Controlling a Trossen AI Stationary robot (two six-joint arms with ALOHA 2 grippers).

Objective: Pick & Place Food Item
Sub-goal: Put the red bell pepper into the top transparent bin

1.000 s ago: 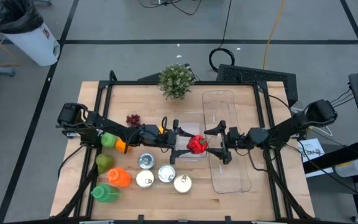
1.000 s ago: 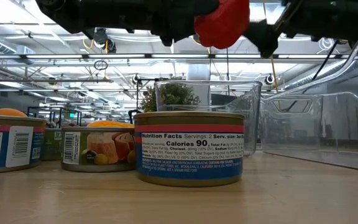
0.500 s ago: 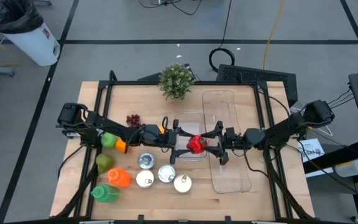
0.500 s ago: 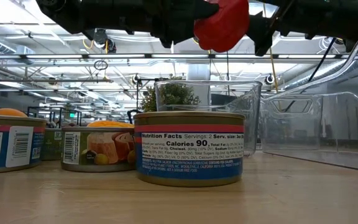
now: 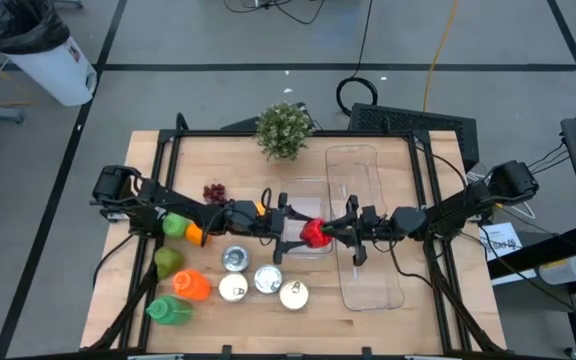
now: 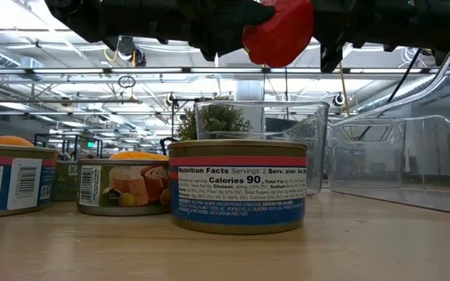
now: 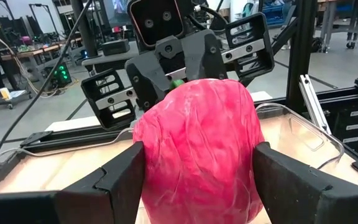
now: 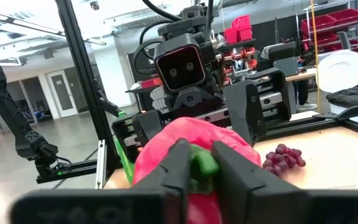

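Item: red pepper point(image 5: 314, 234), held in the air above the small clear container point(image 5: 308, 246) at the middle of the wooden table point(image 5: 388, 310), just beside the long clear tray point(image 5: 368, 290). Left gripper point(image 5: 290, 232): reaches in from the side away from the tray, its fingers point(image 7: 120, 174) clamped on both flanks of the pepper point(image 7: 197, 149). Right gripper point(image 5: 336, 232): reaches in over the tray, its fingers point(image 8: 178, 163) drawn close together and pinching the pepper's green stem point(image 8: 201, 163); the red body point(image 8: 166, 155) sits just behind them. In the low view the pepper point(image 6: 280, 33) hangs well above the tabletop, between both dark arms. Also on the table, all on the far side of the small container from the tray: four cans point(image 5: 264, 282), a bunch of dark grapes point(image 5: 214, 191), green and orange fruits point(image 5: 178, 262). A potted plant point(image 5: 284, 129) stands at the table's back edge, near the tray's far end.
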